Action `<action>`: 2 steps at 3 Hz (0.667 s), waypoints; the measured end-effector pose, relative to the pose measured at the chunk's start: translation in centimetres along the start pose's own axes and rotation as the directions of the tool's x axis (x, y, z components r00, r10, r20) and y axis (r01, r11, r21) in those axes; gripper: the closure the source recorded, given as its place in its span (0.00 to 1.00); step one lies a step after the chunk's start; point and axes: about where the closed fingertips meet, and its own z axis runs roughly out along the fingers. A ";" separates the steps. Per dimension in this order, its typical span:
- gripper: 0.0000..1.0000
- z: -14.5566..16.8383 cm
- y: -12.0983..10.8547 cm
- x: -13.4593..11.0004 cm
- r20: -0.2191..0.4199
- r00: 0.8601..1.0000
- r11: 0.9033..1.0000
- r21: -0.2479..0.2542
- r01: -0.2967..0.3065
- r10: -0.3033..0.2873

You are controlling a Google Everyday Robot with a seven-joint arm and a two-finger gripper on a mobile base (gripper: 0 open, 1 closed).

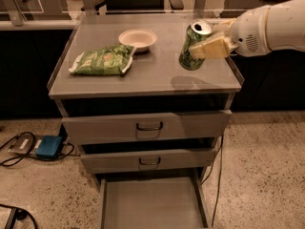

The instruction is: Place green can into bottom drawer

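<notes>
The green can (193, 50) with a silver top is held tilted in the air above the right part of the cabinet top (143, 75), casting a shadow below it. My gripper (208, 46) reaches in from the right on a white arm and is shut on the can, one cream finger (213, 47) lying across its side. The bottom drawer (152, 204) is pulled open below the cabinet front; its grey floor is bare.
A flat green chip bag (102, 60) lies on the left of the cabinet top, a white bowl (137, 38) behind it. Two upper drawers (147, 126) with dark handles are slightly ajar. A blue box and cables (45, 147) lie on the floor at left.
</notes>
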 end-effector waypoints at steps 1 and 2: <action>1.00 -1.9 3.6 2.8 0.000 0.999 0.999 -0.007 -0.033 0.033; 1.00 -1.6 7.0 6.9 -0.020 0.993 0.992 -0.038 -0.116 0.116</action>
